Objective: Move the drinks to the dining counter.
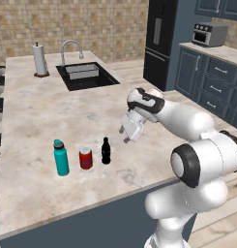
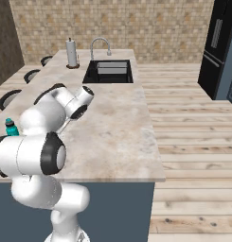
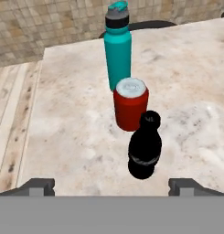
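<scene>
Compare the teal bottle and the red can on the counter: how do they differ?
The teal bottle stands far taller and slimmer than the squat red can. The bottle has a dark cap; the can has a flat pale top. Both stand upright on the dining counter, side by side.

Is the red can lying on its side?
No, the red can stands upright on the counter, its silver top facing up.

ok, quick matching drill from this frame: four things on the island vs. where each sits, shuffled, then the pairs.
Things:
1. teal bottle
2. red can
3. black bottle
4. paper towel roll

Places:
A. middle of the drinks row
B. far end, left of the sink
C. row end nearest the gripper
D. row end farthest from the gripper

Pairs: 1-D, 2-A, 3-C, 4-B
</scene>
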### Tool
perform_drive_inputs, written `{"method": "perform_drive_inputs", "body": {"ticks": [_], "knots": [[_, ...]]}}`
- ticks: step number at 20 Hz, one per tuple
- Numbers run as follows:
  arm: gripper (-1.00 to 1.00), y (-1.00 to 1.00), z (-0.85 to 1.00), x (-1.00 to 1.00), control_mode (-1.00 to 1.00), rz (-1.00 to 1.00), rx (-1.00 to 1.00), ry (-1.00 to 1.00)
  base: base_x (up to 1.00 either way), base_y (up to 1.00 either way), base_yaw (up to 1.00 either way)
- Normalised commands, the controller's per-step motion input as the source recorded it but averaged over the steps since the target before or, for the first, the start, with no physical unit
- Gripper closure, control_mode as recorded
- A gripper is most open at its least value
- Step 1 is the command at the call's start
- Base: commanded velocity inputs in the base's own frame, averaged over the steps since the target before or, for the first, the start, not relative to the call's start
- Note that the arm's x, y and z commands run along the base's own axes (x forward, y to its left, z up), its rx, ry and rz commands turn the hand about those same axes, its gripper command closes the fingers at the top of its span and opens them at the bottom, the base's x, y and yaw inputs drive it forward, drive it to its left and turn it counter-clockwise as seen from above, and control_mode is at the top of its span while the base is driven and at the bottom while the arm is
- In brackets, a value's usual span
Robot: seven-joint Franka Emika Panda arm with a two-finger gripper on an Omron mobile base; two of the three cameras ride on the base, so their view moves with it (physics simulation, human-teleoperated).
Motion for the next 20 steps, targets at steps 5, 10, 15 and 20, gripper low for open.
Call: {"method": "perform_drive_inputs", "body": {"ticks": [5, 10, 15, 20], "knots": [[-1.0, -0.61, 0.54, -0.3, -1.0, -0.36, 0.0, 0.05, 0.0, 0.0, 0.0], [-1.0, -0.43, 0.17, -0.25, -1.0, -0.51, -0.06, 0.13, 0.0, 0.0, 0.0], [-1.0, -0.21, 0.0, -0.21, -1.0, -0.56, -0.26, 0.06, 0.0, 0.0, 0.0], [-1.0, -0.08, 0.09, -0.06, -1.0, -0.56, -0.35, 0.05, 0.0, 0.0, 0.0]]}}
